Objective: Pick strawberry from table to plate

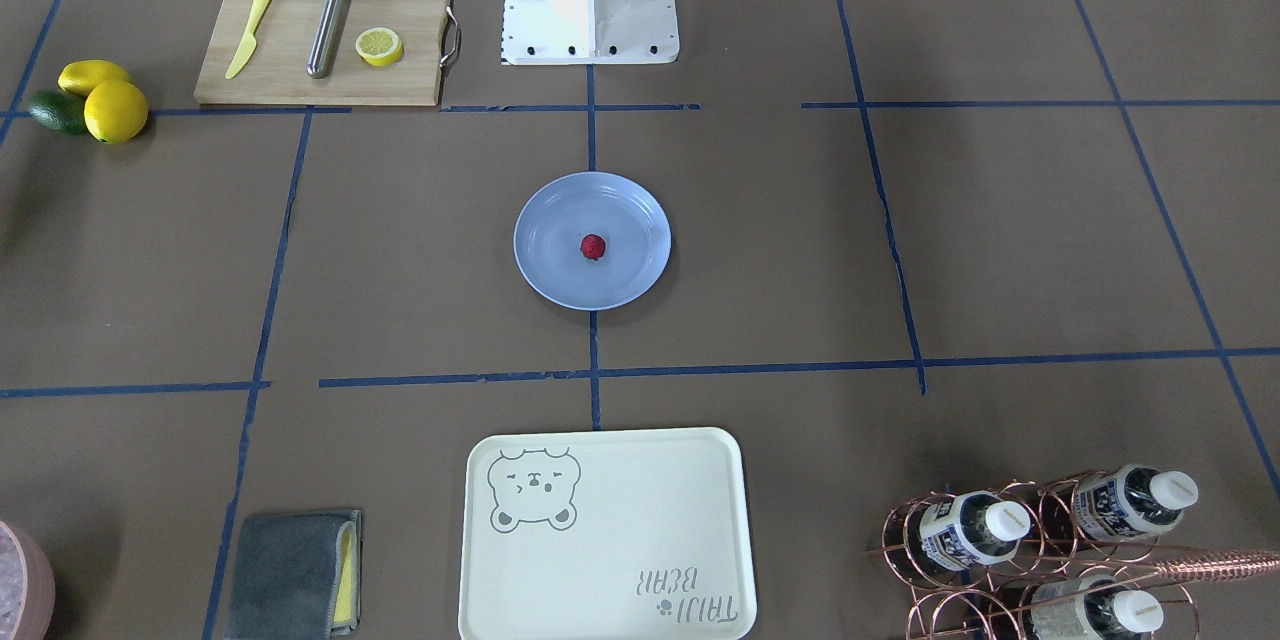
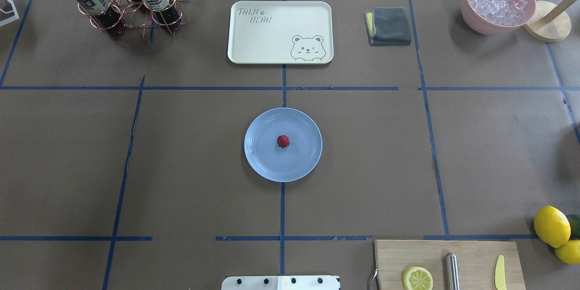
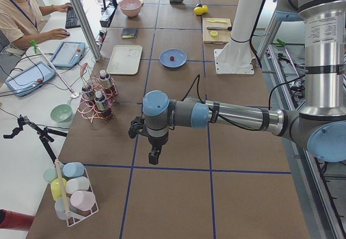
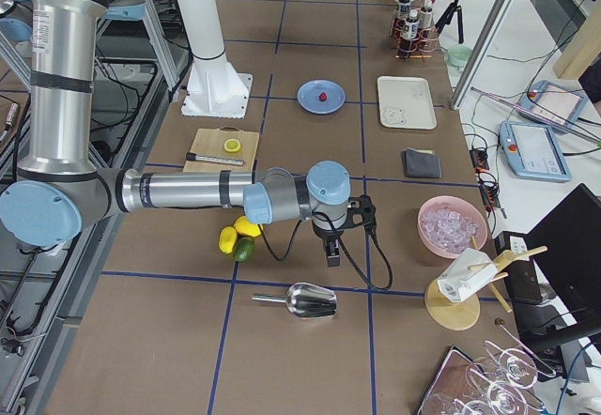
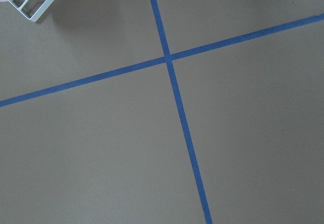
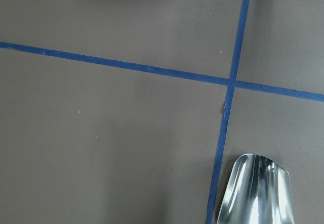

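Note:
The strawberry (image 1: 593,246) (image 2: 283,141), a small dark-red berry, lies in the middle of the light-blue plate (image 1: 550,265) (image 2: 263,156) at the centre of the brown-paper table (image 2: 181,167). Both arms are far from the plate, off to the table's two ends. My left gripper (image 3: 154,155) hangs over bare table in the exterior left view. My right gripper (image 4: 333,253) hangs near the lemons (image 4: 246,226) in the exterior right view. I cannot tell whether either gripper is open or shut. The wrist views show mostly taped paper.
A cream bear tray (image 2: 280,31), grey cloth (image 2: 389,26) and bottle rack (image 2: 127,2) stand beyond the plate. A pink ice bowl (image 2: 497,2), cutting board (image 2: 471,263) with lemon half, lemons (image 2: 551,225) and a metal scoop (image 6: 255,191) lie on my right. A person (image 3: 21,17) sits beside the table.

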Controlling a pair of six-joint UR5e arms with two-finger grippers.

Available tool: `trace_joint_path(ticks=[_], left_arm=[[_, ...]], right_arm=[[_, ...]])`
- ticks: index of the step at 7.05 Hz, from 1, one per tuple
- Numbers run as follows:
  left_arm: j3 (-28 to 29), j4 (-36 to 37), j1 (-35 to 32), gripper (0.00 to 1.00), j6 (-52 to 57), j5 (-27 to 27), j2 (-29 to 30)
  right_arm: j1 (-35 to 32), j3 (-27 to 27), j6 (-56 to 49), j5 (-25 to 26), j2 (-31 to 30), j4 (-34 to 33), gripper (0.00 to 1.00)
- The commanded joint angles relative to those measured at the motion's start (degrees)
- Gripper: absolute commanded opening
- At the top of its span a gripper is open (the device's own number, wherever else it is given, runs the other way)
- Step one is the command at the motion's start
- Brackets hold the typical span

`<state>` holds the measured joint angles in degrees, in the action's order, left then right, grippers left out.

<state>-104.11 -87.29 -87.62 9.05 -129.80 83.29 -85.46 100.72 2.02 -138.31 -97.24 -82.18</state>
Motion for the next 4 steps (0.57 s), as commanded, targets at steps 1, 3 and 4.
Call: trace_joint_path(ticks=[1, 3, 4], left_arm=[[0.05, 0.01, 0.00, 1.00, 0.00, -0.01, 0.12], [0.05, -0.07, 0.08, 1.00, 0.00, -0.10, 0.29], [-0.13, -0.07, 0.00, 1.00, -0.08, -0.01, 0.38]], right_arm=[[-0.05, 0.09, -0.09, -0.48, 0.04, -1.23, 1.00], [-0.05, 0.18, -0.17, 0.32, 0.04, -0.97, 1.00], [-0.05, 0.09, -0.17, 0.41, 0.04, -0.97, 1.00]])
